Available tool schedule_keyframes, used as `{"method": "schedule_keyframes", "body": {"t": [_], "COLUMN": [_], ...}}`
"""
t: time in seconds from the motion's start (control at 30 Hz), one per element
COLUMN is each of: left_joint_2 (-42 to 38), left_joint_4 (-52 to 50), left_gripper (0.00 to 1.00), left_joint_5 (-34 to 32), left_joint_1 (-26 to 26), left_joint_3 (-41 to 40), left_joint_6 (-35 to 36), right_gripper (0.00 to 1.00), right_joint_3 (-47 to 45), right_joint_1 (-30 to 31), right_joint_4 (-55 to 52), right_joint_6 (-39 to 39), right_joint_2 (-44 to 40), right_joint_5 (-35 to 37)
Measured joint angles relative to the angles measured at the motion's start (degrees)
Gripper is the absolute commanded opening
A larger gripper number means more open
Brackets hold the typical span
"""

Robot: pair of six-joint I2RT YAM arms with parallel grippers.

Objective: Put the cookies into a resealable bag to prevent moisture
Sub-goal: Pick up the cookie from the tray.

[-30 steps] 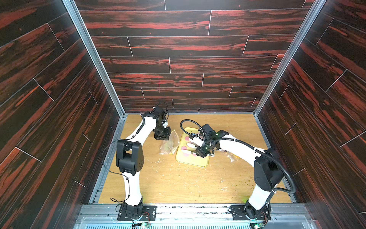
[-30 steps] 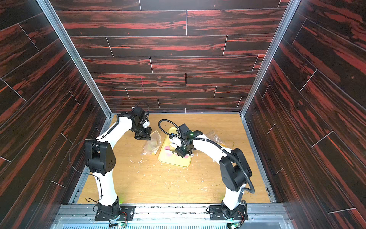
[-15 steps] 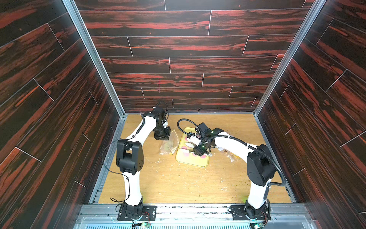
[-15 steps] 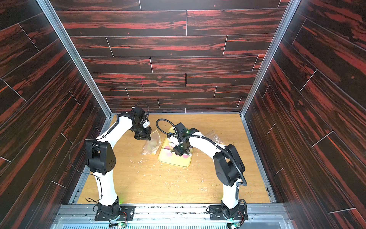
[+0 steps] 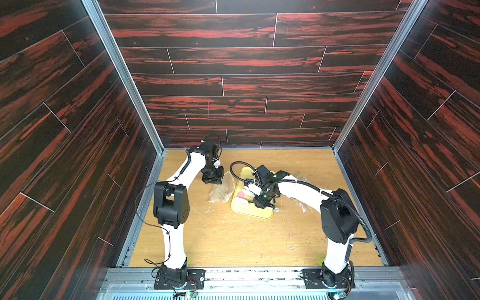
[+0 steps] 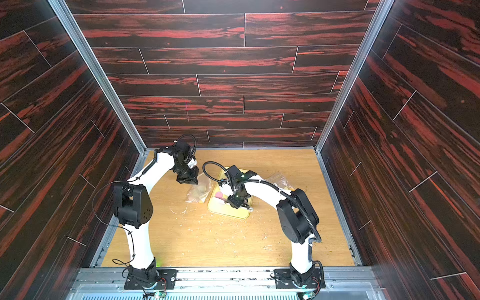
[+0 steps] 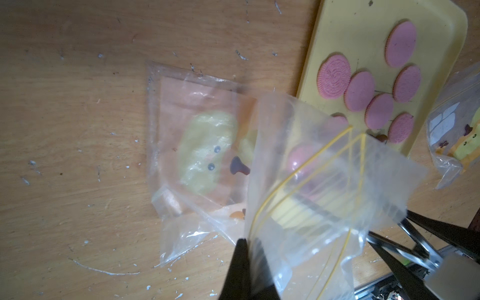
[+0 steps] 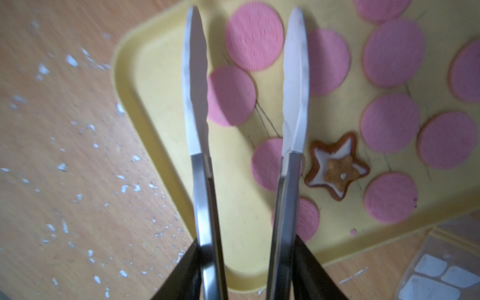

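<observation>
Left fingers (image 7: 239,267) pinch the bag (image 7: 311,181) rim; right fingers (image 8: 184,278) clasp tongs (image 8: 200,181) (tips apart) over cookies (image 8: 392,52).

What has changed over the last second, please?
The right arm's elbow swung inward, carrying the right tool, holding the tongs, slightly leftward over the yellow tray of cookies. Nothing was grasped or released. The left tool stayed shut on the resealable bag.
</observation>
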Motion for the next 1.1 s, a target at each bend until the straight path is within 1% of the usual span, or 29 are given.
{"method": "schedule_keyframes", "body": {"t": [0.13,0.3,0.47,0.73,1.1], "left_joint_2": [0.0,0.13,0.13,0.13,0.13], "left_joint_4": [-0.04,-0.37,-0.44,-0.61,-0.63], "left_gripper": [0.0,0.0,0.0,0.0,0.0], "left_joint_5": [0.0,0.0,0.0,0.0,0.0], "left_joint_1": [0.0,0.0,0.0,0.0,0.0], "left_joint_3": [0.02,0.26,0.28,0.28,0.28], "left_joint_6": [0.0,0.13,0.22,0.44,0.61], "right_gripper": [0.51,0.5,0.5,0.5,0.45], "right_joint_3": [-0.48,1.44,3.96,4.35,4.92], "right_joint_1": [0.0,0.11,1.22,2.14,2.01], "right_joint_4": [-0.72,-1.64,-1.36,-1.53,-3.45], "right_joint_6": [0.83,1.64,1.68,1.66,1.68], "right_joint_2": [-0.22,-0.22,-0.11,0.76,1.4], "right_joint_5": [1.03,1.51,0.83,0.15,3.69]}}
